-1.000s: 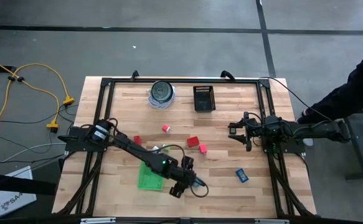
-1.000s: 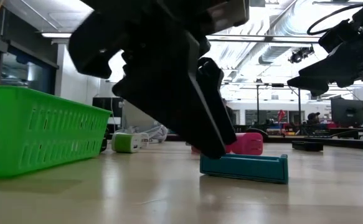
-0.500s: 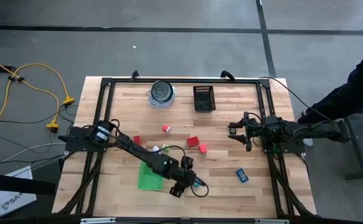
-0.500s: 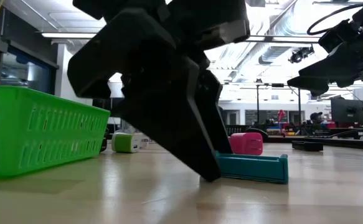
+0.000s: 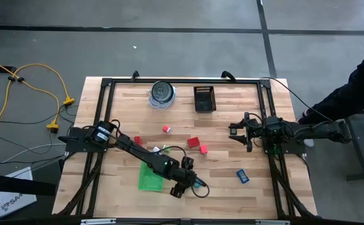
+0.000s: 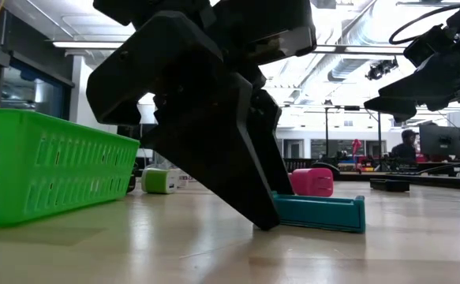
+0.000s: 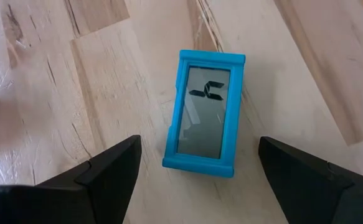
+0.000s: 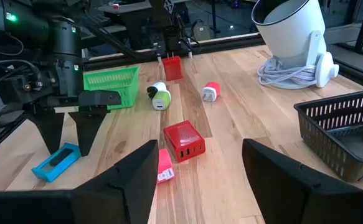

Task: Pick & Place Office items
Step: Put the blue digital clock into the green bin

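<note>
High view: I see the left gripper point(image 5: 191, 182) down at the table's near centre, just right of the green plastic tray point(image 5: 149, 180). The right gripper point(image 5: 240, 132) hovers at the right edge. A second blue rectangular piece point(image 5: 242, 176) lies near right; red blocks point(image 5: 193, 143) sit mid-table.

Low view: left gripper fingertips point(image 6: 263, 213) rest on the wood, on either side of the flat blue rectangular piece point(image 6: 321, 211). A pink block point(image 6: 312, 181) sits behind it.

Left wrist view: I note its jaws spread wide, the blue piece point(image 7: 206, 112) lying flat between them, ungripped.

Right wrist view: right jaws parted, empty, above a red block point(image 8: 183, 140) and a pink one point(image 8: 164, 164).
</note>
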